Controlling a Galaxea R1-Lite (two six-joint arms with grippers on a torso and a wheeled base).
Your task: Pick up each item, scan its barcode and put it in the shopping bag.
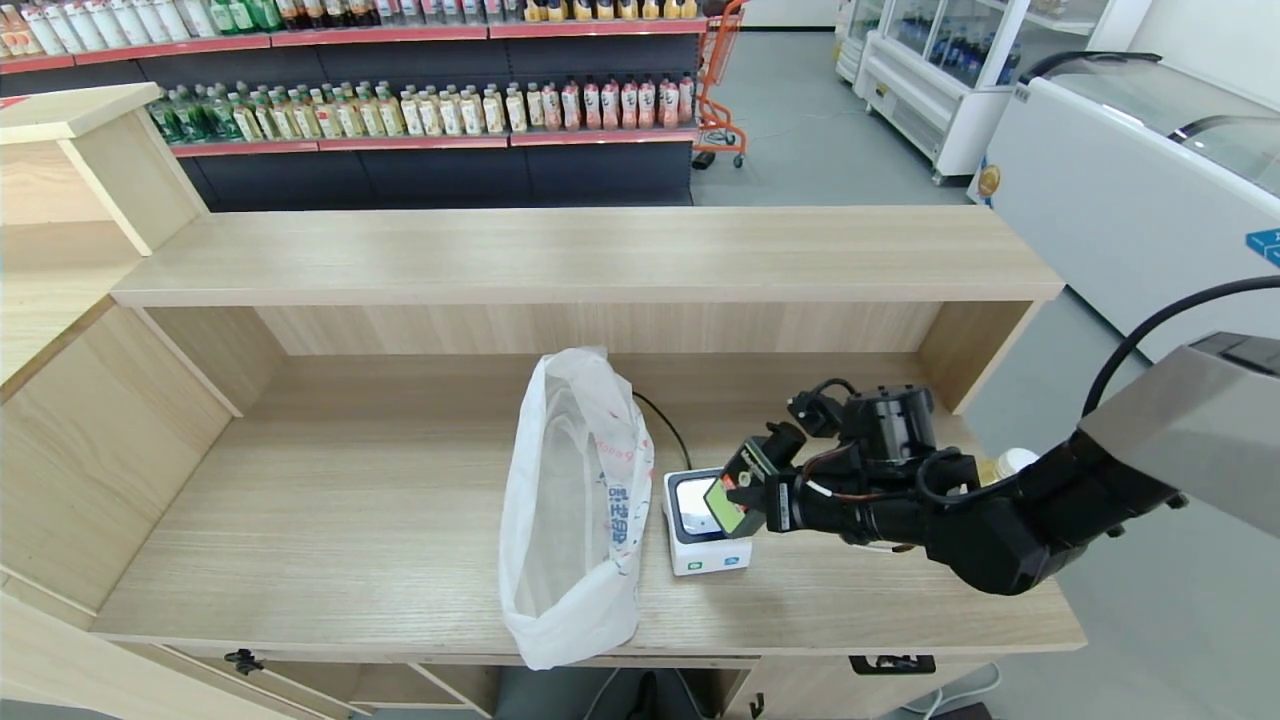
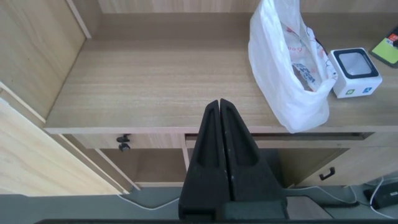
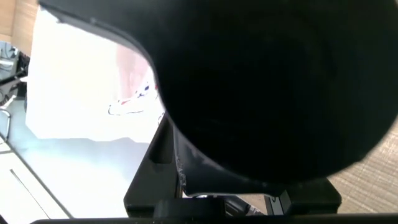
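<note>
Right gripper [image 1: 742, 490] pinching green item [image 1: 722, 507] over scanner [image 1: 705, 552]. Risk: tilted face misses barcode read, shallow pinch slips.

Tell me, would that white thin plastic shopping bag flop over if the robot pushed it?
Probably floppy: the white thin plastic shopping bag is crumpled and sags, its mouth drooping at the wooden counter's front edge. It looks see-through, so likely very light; a push would probably crumple or slide it, not tip it.
</note>
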